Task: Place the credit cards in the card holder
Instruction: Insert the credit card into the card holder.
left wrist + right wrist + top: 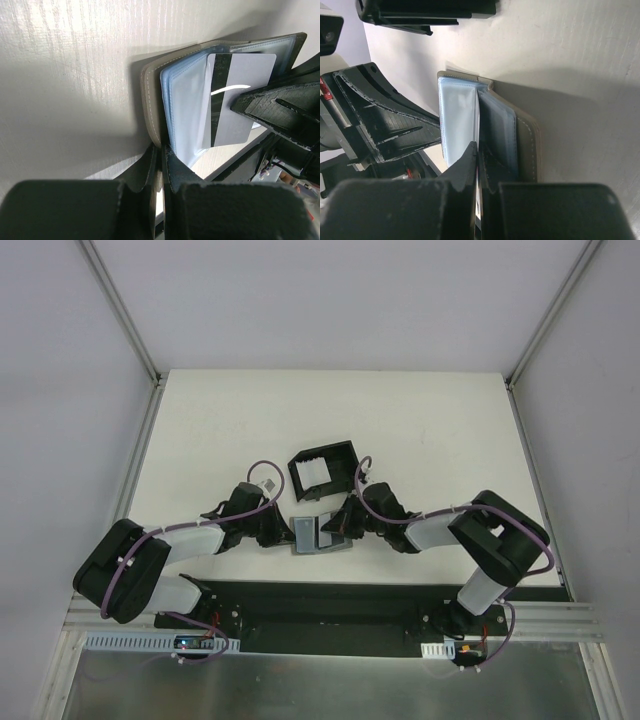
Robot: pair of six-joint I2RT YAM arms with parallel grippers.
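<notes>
A grey wallet lies open on the white table between both arms, its clear plastic sleeves fanned up. My left gripper is shut on the wallet's grey cover at its edge. My right gripper is shut on a credit card, seen from its pale back with a black stripe, partly out of a sleeve. The right fingers clamp the card's outer end. The black open-topped box stands just beyond the wallet and also shows in the right wrist view.
The left gripper's black body sits close to the left of the wallet in the right wrist view. The two grippers nearly meet over the wallet. White table stretches behind, bounded by metal rails.
</notes>
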